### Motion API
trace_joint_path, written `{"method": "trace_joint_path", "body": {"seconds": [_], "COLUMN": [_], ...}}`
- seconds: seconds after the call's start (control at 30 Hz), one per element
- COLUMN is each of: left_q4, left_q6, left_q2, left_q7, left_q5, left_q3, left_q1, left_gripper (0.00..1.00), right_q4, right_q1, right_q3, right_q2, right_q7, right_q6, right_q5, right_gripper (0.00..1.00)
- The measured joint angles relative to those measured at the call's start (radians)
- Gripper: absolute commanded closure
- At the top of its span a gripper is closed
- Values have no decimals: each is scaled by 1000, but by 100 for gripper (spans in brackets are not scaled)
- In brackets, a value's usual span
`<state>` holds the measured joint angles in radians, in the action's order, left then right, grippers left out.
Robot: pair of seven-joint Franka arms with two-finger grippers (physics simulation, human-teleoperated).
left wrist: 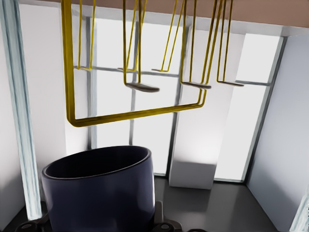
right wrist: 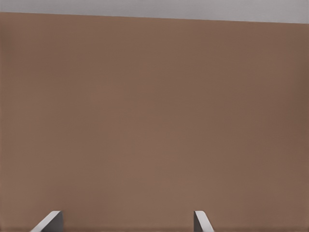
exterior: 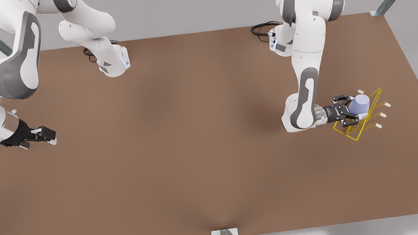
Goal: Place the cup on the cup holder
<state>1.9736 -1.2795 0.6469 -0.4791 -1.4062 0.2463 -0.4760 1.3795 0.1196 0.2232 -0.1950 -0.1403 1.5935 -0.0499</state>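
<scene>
Front view: cup [exterior: 360, 104] is gripped by the left gripper [exterior: 347, 111] over the cup holder [exterior: 364, 119], upside down, mouth toward the table. Right gripper [exterior: 46, 134] is parked at left.

Left wrist view: the cup's open mouth [left wrist: 99, 188] is seen facing the wire frames [left wrist: 135, 113].

Right wrist view: fingertips [right wrist: 48, 221] are spread wide over bare table [right wrist: 154, 121].

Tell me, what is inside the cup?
Nothing visible: in the left wrist view, the cup, held by the left gripper beside the cup holder, shows a dark inside wall. Its bottom is hidden behind the rim.
</scene>
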Motion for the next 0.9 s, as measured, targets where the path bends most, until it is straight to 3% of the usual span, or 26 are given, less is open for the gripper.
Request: {"method": "trace_joint_path", "body": {"seconds": [0.47,0.5,0.53,0.57,0.83,0.9], "left_q4": [52,52,51,51,51,45], "left_q6": [3,3,3,3,10,10], "left_q2": [-9,-6,-4,-3,-11,-95], "left_q7": [94,100,105,110,147,153], "left_q5": [2,2,2,3,6,21], "left_q3": [-1,0,0,0,0,-30], "left_q1": [0,0,0,0,0,-4], "left_gripper": [33,30,20,1,0,0], "right_q4": [0,0,0,0,0,0], "right_q1": [0,0,0,1,2,2], "right_q3": [-1,-1,-1,-1,-1,-1], "right_q2": [1,1,0,0,0,0], "right_q7": [1,1,1,2,3,3], "right_q6": [-1,-1,-1,-1,-1,-1], "right_q5": [0,0,0,0,0,0], "right_gripper": [0,0,0,0,0,0]}}
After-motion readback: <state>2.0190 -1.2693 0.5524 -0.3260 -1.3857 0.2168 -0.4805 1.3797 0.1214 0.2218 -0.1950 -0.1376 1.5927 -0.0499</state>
